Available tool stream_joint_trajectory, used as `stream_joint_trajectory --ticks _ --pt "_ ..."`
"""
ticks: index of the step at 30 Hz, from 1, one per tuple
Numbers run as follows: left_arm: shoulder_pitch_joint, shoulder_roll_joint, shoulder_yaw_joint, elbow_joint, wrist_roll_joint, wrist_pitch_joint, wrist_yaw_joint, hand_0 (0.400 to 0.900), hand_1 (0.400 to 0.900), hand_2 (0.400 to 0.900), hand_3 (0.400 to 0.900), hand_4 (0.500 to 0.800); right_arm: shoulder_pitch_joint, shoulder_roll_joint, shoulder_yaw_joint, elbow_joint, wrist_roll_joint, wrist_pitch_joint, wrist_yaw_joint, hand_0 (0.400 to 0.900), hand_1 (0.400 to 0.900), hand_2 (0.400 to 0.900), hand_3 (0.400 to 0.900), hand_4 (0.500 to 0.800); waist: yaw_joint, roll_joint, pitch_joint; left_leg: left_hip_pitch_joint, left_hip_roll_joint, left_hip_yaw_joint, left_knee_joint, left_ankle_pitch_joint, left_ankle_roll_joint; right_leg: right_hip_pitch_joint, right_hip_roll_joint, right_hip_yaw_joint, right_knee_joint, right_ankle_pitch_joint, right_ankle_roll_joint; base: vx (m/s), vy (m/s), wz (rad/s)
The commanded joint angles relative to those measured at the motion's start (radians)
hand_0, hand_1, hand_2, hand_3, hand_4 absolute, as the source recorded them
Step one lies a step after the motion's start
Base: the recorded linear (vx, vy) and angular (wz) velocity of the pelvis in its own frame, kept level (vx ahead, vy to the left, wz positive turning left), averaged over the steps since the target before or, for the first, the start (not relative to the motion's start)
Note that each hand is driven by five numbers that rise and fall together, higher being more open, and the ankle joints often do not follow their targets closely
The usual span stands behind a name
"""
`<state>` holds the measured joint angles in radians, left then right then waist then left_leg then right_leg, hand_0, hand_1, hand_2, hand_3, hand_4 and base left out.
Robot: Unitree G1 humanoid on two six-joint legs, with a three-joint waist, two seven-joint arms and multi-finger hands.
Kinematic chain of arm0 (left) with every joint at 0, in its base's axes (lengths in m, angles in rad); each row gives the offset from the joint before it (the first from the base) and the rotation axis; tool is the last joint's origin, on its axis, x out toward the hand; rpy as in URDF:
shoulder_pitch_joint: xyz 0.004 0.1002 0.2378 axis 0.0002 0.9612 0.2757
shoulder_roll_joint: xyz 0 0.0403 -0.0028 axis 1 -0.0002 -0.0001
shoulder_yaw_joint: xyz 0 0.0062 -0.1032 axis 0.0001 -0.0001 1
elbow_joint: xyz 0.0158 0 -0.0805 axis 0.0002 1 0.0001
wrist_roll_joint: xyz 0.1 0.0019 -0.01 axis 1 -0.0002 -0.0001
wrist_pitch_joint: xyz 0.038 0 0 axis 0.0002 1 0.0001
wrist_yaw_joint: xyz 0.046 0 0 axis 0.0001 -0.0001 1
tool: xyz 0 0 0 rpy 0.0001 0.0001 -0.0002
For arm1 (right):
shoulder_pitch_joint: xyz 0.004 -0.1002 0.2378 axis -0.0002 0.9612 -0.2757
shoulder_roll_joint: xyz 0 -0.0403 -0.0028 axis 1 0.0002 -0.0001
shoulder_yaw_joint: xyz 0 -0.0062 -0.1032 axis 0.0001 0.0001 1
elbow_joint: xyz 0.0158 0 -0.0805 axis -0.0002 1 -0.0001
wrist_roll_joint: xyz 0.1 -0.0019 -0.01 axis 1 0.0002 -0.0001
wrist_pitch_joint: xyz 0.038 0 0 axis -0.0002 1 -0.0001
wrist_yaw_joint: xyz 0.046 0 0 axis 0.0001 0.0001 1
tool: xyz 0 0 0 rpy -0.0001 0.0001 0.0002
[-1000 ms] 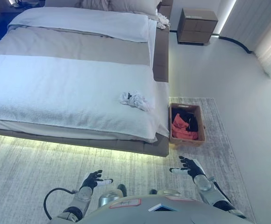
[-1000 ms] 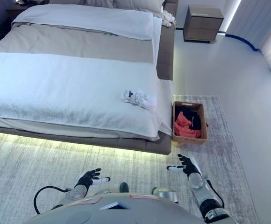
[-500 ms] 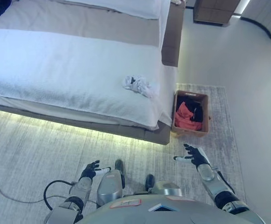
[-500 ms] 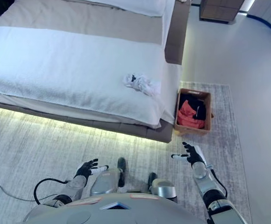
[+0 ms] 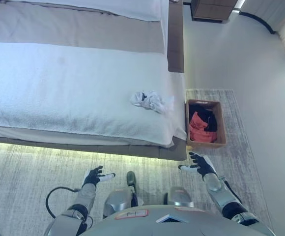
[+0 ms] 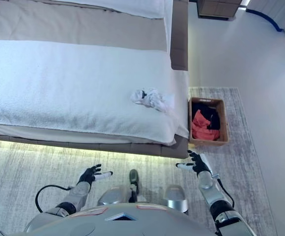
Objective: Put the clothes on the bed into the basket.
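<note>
Partly done, I'd say: basket (image 5: 206, 124), right of centre, already has red and dark clothes in it. You've still got one white garment (image 5: 151, 101) mid-frame on the bed (image 5: 59, 83), near its right edge. Left hand (image 5: 93, 176) and right hand (image 5: 199, 164), bottom of frame: fingers spread, holding nothing.

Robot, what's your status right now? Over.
Left hand and right hand open, empty, low over the rug. White garment on the bed, basket beside it on the floor. Nothing in the way.
</note>
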<state>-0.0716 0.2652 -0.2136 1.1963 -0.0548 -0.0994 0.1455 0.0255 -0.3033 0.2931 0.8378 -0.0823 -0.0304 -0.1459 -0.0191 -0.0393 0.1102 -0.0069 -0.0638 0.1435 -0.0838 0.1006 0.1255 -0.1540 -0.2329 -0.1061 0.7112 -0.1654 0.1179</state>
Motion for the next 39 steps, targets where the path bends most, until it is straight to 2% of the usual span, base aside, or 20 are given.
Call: stream_joint_trajectory --ticks 1,4,5,6,7,8,11,14,15,18,19,21,22,24,25,27,29,30,31,39 --pt "-0.023 0.056 0.023 -0.020 -0.011 -0.020 0.034 0.900 0.900 0.900 0.900 0.800 -0.090 -0.031 0.014 -0.111 0.011 -0.049 -0.054 0.900 0.900 0.900 0.900 0.800 -0.006 -0.001 0.015 0.005 -0.015 -0.018 -0.003 -0.072 -0.072 0.049 0.009 -0.100 -0.117 0.147 -0.025 0.19 0.080 -0.04" --pt "-0.040 0.053 0.014 -0.016 -0.003 -0.023 0.037 0.900 0.900 0.900 0.900 0.800 -0.112 -0.048 0.009 -0.164 -0.001 -0.049 -0.067 0.900 0.900 0.900 0.900 0.800 -0.011 0.020 0.048 0.006 0.010 -0.025 -0.003 -0.071 -0.083 0.017 0.020 -0.153 -0.290 0.124 -0.040 0.12 -0.033 0.03" --pt "-0.046 0.048 0.011 -0.007 0.003 -0.027 0.045 0.900 0.900 0.900 0.900 0.800 -0.133 -0.056 0.008 -0.178 -0.019 -0.048 -0.084 0.900 0.900 0.900 0.900 0.800 -0.007 0.021 0.063 0.004 0.022 -0.022 -0.003 -0.080 -0.095 0.002 0.008 -0.164 -0.447 0.164 -0.017 0.14 -0.086 -0.02" --pt "-0.046 0.048 0.011 -0.007 0.004 -0.027 0.045 0.900 0.900 0.900 0.900 0.800 -0.133 -0.056 0.008 -0.178 -0.019 -0.048 -0.084 0.900 0.900 0.900 0.900 0.800 -0.007 0.022 0.064 0.005 0.024 -0.023 -0.003 -0.080 -0.096 0.005 0.010 -0.165 -0.452 0.167 -0.017 0.21 -0.184 -0.03" --pt "-0.055 0.046 0.009 0.000 0.016 -0.029 0.051 0.900 0.900 0.900 0.900 0.800 -0.162 -0.069 0.006 -0.198 -0.042 -0.044 -0.104 0.900 0.900 0.900 0.900 0.800 -0.006 0.009 0.074 0.006 0.030 -0.021 -0.003 -0.092 -0.113 -0.009 -0.003 -0.158 -0.611 0.252 0.020 0.12 -0.114 0.01" --pt "-0.055 0.046 0.009 0.001 0.016 -0.029 0.051 0.900 0.900 0.900 0.900 0.800 -0.162 -0.069 0.006 -0.198 -0.042 -0.044 -0.104 0.900 0.900 0.900 0.900 0.800 -0.006 0.009 0.075 0.007 0.031 -0.021 -0.003 -0.092 -0.113 -0.006 -0.002 -0.158 -0.613 0.253 0.020 0.25 -0.247 0.09" --pt "-0.065 0.051 0.016 -0.005 0.022 -0.031 0.060 0.900 0.900 0.900 0.900 0.800 -0.215 -0.108 -0.015 -0.269 -0.111 -0.030 -0.155 0.900 0.900 0.900 0.900 0.800 -0.014 -0.021 0.089 0.029 0.055 -0.020 -0.003 -0.119 -0.152 -0.071 -0.024 -0.116 -0.763 0.386 0.076 0.21 -0.182 0.16" --pt "-0.086 0.058 0.012 -0.004 0.023 -0.028 0.067 0.900 0.900 0.900 0.900 0.800 -0.232 -0.130 -0.026 -0.306 -0.136 -0.022 -0.170 0.900 0.900 0.900 0.900 0.800 -0.015 -0.040 0.079 0.035 0.065 -0.039 -0.003 -0.140 -0.168 -0.042 -0.011 -0.110 -0.796 0.389 0.072 0.29 -0.305 0.40" --pt "-0.090 0.060 0.010 -0.002 0.018 -0.026 0.071 0.900 0.900 0.900 0.900 0.800 -0.265 -0.153 -0.017 -0.317 -0.163 -0.022 -0.182 0.900 0.900 0.900 0.900 0.800 -0.014 -0.042 0.064 0.054 0.107 -0.042 -0.003 -0.151 -0.185 -0.033 0.012 -0.128 -0.784 0.377 0.065 0.29 -0.373 0.29" --pt "-0.066 0.053 0.015 -0.015 -0.002 -0.033 0.067 0.900 0.900 0.900 0.900 0.800 -0.286 -0.171 -0.007 -0.305 -0.175 -0.019 -0.182 0.900 0.900 0.900 0.900 0.800 -0.016 -0.034 0.039 0.083 0.151 -0.045 0.015 -0.156 -0.194 -0.004 0.048 -0.133 -0.774 0.344 0.048 0.36 -0.342 0.18" --pt "-0.049 0.048 0.020 -0.042 -0.012 -0.034 0.067 0.900 0.900 0.900 0.900 0.800 -0.297 -0.181 0.001 -0.320 -0.188 -0.019 -0.184 0.900 0.900 0.900 0.900 0.800 -0.015 -0.033 0.043 0.039 0.167 -0.044 0.165 -0.193 -0.191 0.019 0.062 -0.142 -0.761 0.315 0.026 0.34 -0.378 0.10" --pt "-0.043 0.037 0.007 -0.086 -0.021 -0.037 0.065 0.900 0.900 0.900 0.900 0.800 -0.318 -0.208 0.014 -0.364 -0.214 -0.014 -0.185 0.900 0.900 0.900 0.900 0.800 0.007 -0.025 0.087 -0.108 0.161 -0.063 0.483 -0.190 -0.189 0.070 0.082 -0.160 -0.772 0.289 -0.014 0.19 -0.333 0.10" --pt "-0.057 0.033 0.004 -0.095 -0.032 -0.037 0.084 0.900 0.900 0.900 0.900 0.800 -0.343 -0.226 0.010 -0.383 -0.234 -0.011 -0.198 0.900 0.900 0.900 0.900 0.800 0.024 -0.031 0.113 -0.184 0.130 -0.104 0.530 -0.189 -0.189 0.104 0.093 -0.168 -0.798 0.260 -0.022 0.19 -0.230 0.14" --pt "-0.067 0.028 0.004 -0.094 -0.043 -0.037 0.086 0.900 0.900 0.900 0.900 0.800 -0.362 -0.240 0.005 -0.388 -0.242 -0.007 -0.210 0.900 0.900 0.900 0.900 0.800 0.024 -0.030 0.115 -0.200 0.130 -0.091 0.416 -0.190 -0.186 0.105 0.089 -0.175 -0.798 0.245 -0.015 0.16 -0.086 0.13" --pt "-0.069 0.026 0.000 -0.097 -0.045 -0.038 0.088 0.900 0.900 0.900 0.900 0.800 -0.371 -0.247 0.006 -0.393 -0.248 -0.005 -0.216 0.900 0.900 0.900 0.900 0.800 0.025 -0.028 0.113 -0.206 0.141 -0.090 0.331 -0.152 -0.191 0.102 0.087 -0.176 -0.798 0.245 -0.011 0.15 0.021 0.02" --pt "-0.076 0.017 -0.015 -0.091 -0.038 -0.043 0.091 0.900 0.900 0.900 0.900 0.800 -0.409 -0.258 0.011 -0.397 -0.253 -0.009 -0.237 0.900 0.900 0.900 0.900 0.800 0.033 -0.006 0.117 -0.219 0.220 -0.069 0.046 0.012 -0.223 0.095 0.101 -0.176 -0.798 0.236 -0.003 0.19 0.066 0.08" --pt "-0.082 0.010 -0.030 -0.104 -0.024 -0.038 0.086 0.900 0.900 0.900 0.900 0.800 -0.420 -0.265 0.006 -0.439 -0.253 -0.009 -0.241 0.900 0.900 0.900 0.900 0.800 0.027 0.011 0.137 -0.217 0.254 -0.012 0.023 0.049 -0.233 0.098 0.104 -0.179 -0.798 0.227 -0.002 0.12 0.116 0.03" --pt "-0.079 0.005 -0.030 -0.105 -0.019 -0.039 0.089 0.900 0.900 0.900 0.900 0.800 -0.434 -0.267 0.004 -0.471 -0.262 -0.013 -0.239 0.900 0.900 0.900 0.900 0.800 0.023 0.023 0.138 -0.213 0.243 0.009 0.017 0.046 -0.230 0.092 0.102 -0.181 -0.798 0.223 0.001 0.09 0.274 -0.38" --pt "-0.102 0.003 -0.048 -0.105 -0.023 -0.041 0.103 0.900 0.900 0.900 0.900 0.800 -0.485 -0.264 0.027 -0.465 -0.268 -0.014 -0.244 0.900 0.900 0.900 0.900 0.800 0.025 0.027 0.149 -0.249 0.208 -0.023 0.027 0.051 -0.227 0.047 0.089 -0.162 -0.798 0.232 0.001 0.05 0.237 -0.32" --pt "-0.162 0.017 -0.080 -0.115 -0.043 -0.051 0.132 0.900 0.900 0.900 0.900 0.800 -0.705 -0.221 0.116 -0.426 -0.247 0.002 -0.264 0.900 0.900 0.900 0.900 0.800 0.043 -0.002 0.214 -0.323 0.179 -0.006 0.062 0.032 -0.206 -0.071 0.049 -0.095 -0.784 0.278 0.000 0.03 0.106 -0.20"
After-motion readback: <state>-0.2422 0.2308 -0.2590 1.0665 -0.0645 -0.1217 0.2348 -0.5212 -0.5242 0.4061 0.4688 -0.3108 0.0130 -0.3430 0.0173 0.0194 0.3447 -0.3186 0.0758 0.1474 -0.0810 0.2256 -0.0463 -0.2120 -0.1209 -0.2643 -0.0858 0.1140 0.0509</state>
